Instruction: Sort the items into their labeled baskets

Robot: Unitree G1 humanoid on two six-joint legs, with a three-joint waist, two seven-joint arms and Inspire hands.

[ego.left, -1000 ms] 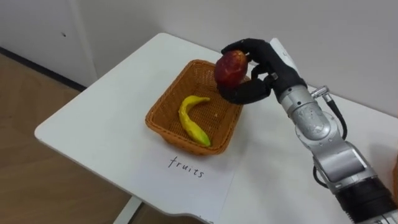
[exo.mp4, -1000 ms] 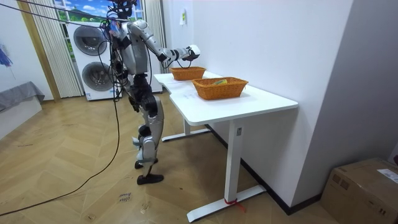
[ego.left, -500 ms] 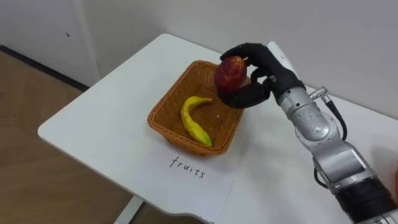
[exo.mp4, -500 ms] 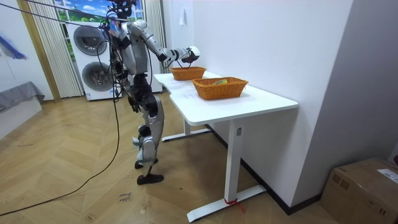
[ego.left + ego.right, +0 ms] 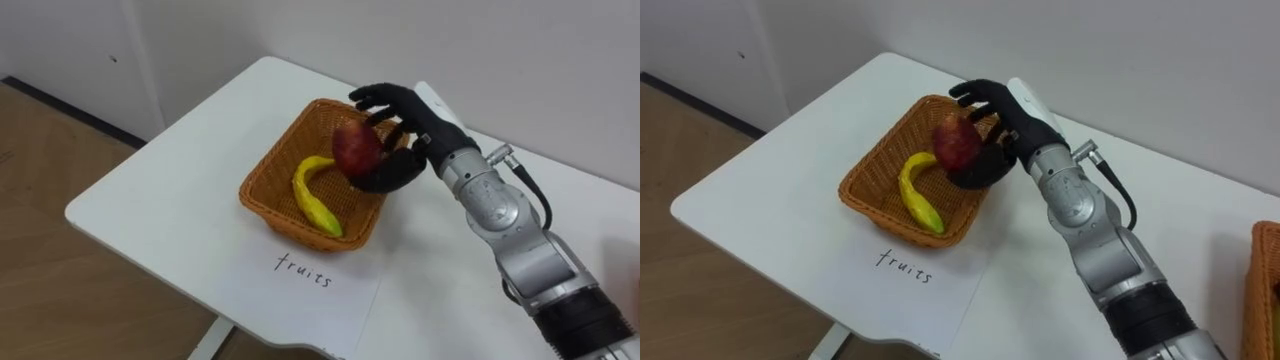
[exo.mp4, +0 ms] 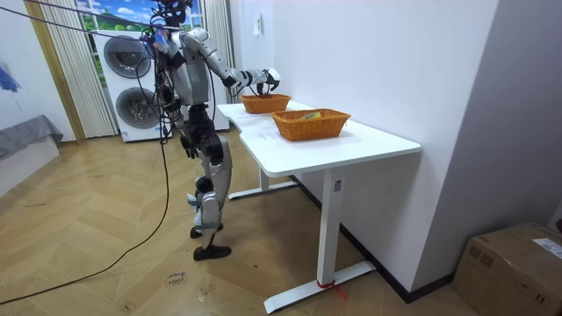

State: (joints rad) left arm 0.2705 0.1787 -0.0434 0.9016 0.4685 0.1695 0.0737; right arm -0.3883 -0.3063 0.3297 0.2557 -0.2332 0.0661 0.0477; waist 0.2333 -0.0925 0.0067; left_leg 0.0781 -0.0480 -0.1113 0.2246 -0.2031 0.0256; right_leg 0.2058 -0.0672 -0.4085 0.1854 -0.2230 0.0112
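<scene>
A red apple point(image 5: 355, 150) is just above the inside of the wicker fruit basket point(image 5: 262, 190), over its far right part. My right hand point(image 5: 415, 125) reaches over the basket's far rim; its fingers are spread out above the apple and the thumb lies under it, so the hold looks loosened. A yellow banana point(image 5: 312, 195) lies on the basket's floor, left of the apple. In the room view I stand at the table's long side with the right arm stretched to the far basket point(image 6: 263, 103).
A sheet of paper with a handwritten label point(image 5: 300, 268) lies in front of the basket on the white table point(image 5: 150, 190). A second wicker basket point(image 5: 1268, 270) sits at the right edge. The table's left edge and front edge are close to the basket.
The right hand has lowered over the basket and its fingers have uncurled. The apple has sunk from above the far rim down into the basket's mouth.
</scene>
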